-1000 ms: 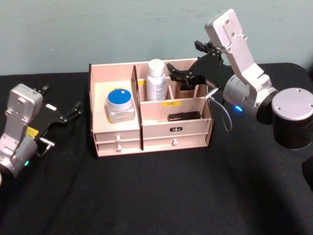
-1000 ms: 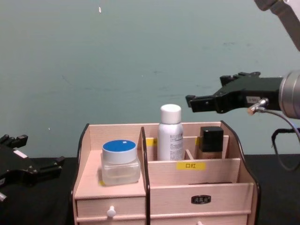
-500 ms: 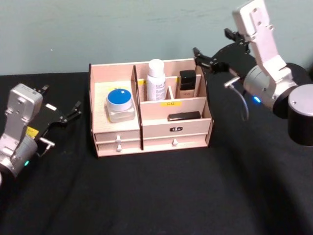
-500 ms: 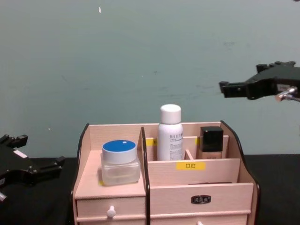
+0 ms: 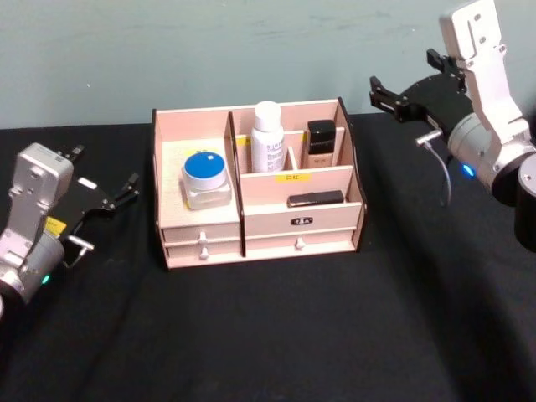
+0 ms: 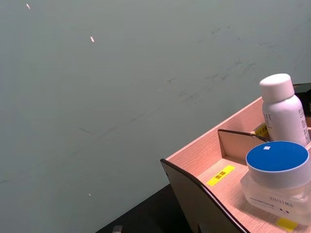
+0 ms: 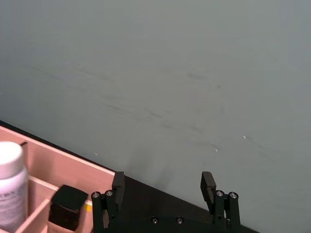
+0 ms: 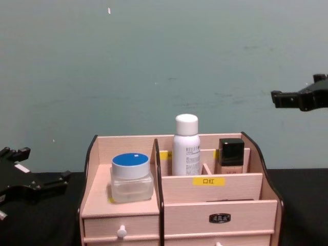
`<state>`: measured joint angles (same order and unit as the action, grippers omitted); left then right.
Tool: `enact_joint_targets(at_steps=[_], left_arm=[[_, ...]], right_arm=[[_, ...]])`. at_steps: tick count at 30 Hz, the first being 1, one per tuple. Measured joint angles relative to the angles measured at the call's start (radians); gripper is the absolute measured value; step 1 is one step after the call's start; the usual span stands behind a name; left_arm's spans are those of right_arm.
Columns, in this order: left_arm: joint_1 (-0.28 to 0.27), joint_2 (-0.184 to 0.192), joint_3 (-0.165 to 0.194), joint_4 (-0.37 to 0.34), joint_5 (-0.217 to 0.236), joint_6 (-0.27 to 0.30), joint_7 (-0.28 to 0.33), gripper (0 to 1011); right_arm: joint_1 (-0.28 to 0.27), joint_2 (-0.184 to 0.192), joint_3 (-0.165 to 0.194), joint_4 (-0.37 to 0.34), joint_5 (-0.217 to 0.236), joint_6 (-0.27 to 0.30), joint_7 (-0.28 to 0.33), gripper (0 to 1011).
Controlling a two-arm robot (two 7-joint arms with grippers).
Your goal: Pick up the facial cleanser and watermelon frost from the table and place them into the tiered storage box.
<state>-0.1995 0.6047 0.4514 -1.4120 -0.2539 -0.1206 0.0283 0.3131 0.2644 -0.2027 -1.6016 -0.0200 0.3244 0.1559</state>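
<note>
The tiered storage box (image 5: 255,205) stood mid-table, holding a white bottle (image 5: 268,138) and a black-capped bottle (image 5: 321,144) in its rear compartments, with a blue-lidded jar (image 5: 205,178) on its left shelf. The right gripper (image 5: 410,75) hung at the box's 2 o'clock, fingers apart and empty (well clear). The left gripper (image 5: 105,180) sat at 9 o'clock, fingers apart.

Silver arms, black pincers: left pincer (image 5: 105,180), right pincer (image 5: 409,77); thin grey cables.
</note>
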Motion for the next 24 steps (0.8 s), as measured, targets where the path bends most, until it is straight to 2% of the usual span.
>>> enact_joint_targets(at_steps=[10, 24], left_arm=[[0.000, 0.000, 0.000, 0.000, 0.000, 0.000, 0.000, 1010], [0.000, 0.000, 0.000, 0.000, 0.000, 0.000, 0.000, 1010]], right_arm=[[-0.024, -0.017, 0.039, 0.029, -0.016, -0.001, -0.005, 1002], [-0.042, -0.034, 0.058, 0.066, -0.041, -0.002, -0.004, 1002]])
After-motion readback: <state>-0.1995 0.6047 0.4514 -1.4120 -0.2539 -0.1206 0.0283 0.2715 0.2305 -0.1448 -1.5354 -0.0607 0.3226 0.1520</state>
